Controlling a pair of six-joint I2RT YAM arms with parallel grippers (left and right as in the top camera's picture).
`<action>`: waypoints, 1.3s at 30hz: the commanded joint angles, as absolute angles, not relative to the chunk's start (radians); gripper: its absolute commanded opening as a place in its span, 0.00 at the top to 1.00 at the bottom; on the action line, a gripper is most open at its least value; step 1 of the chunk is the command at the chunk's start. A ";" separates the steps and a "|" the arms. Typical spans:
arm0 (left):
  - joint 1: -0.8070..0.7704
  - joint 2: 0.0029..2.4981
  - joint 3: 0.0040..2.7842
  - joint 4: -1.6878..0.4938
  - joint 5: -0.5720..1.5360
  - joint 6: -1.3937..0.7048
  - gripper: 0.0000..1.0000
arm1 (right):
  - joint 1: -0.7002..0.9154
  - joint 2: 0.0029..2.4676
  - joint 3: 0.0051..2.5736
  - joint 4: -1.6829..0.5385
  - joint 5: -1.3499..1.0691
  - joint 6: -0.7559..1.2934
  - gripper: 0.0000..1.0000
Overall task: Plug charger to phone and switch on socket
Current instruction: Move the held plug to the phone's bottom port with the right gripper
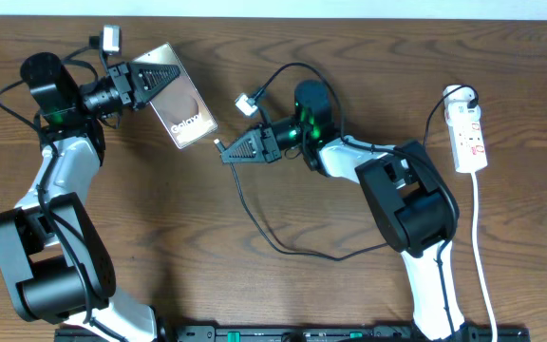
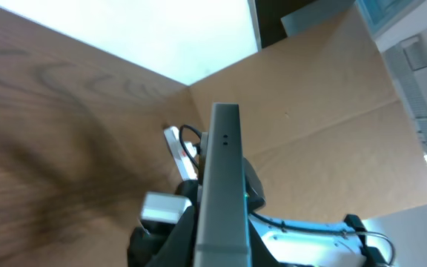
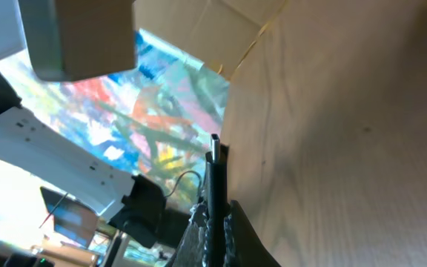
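The phone (image 1: 180,103), a light bronze slab with white "Galaxy" lettering, is held tilted above the table by my left gripper (image 1: 145,79), which is shut on its upper end. In the left wrist view the phone (image 2: 222,185) shows edge-on between the fingers. My right gripper (image 1: 240,149) is shut on the charger's black plug; its tip (image 1: 218,144) points at the phone's lower corner with a small gap. In the right wrist view the plug tip (image 3: 215,152) sticks up from the closed fingers (image 3: 217,211). The charger cable (image 1: 264,228) loops over the table. The socket (image 1: 470,138) lies at the far right.
The socket's thick white cord (image 1: 482,256) runs down the right side toward the front edge. A small white camera sits on the right wrist. A cardboard wall (image 2: 332,111) stands to the right of the table.
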State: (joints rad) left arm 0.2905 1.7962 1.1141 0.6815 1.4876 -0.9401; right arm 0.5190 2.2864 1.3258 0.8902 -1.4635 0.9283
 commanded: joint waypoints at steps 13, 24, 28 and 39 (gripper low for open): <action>0.286 1.792 1.130 0.689 1.363 -0.953 0.93 | 0.532 2.280 1.330 1.281 -1.493 1.262 0.99; 0.231 1.792 1.130 0.686 1.407 -0.952 0.93 | 0.532 2.280 1.330 1.291 -1.507 1.260 0.99; 0.232 1.792 1.130 0.686 1.432 -0.952 0.93 | 0.532 2.280 1.330 1.291 -1.508 1.259 0.99; 0.233 1.792 1.130 0.686 1.459 -0.946 0.93 | 0.532 2.280 1.330 1.291 -1.510 1.260 0.99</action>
State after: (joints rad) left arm 0.2291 1.7962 1.1141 0.6785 1.4315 -0.9436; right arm 0.5297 2.2864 1.3258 1.2842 -1.5040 1.2503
